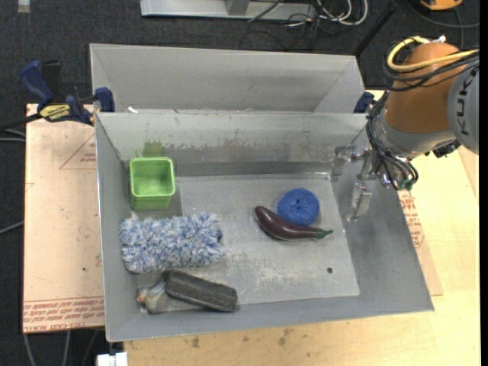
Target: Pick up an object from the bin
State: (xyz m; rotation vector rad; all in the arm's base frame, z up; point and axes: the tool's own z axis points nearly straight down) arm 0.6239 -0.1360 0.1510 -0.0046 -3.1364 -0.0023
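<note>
My gripper point(349, 191) hangs over the right side of the bin, close to the sloping right wall, and above the floor. Its two metal fingers stand apart, open, with nothing between them. Nearest to it, a little to the left, lies a dark purple toy eggplant point(284, 226) with its green stem end pointing toward the gripper. A round blue scrubber point(298, 204) rests against the eggplant's far side. Neither touches the gripper.
A green square cup point(152, 181) stands at the back left. In front of it lies a fluffy blue-and-white duster head point(171, 240). A dark grey oblong brush point(198, 292) lies at the front left. The arm with its orange cover comes in from the right.
</note>
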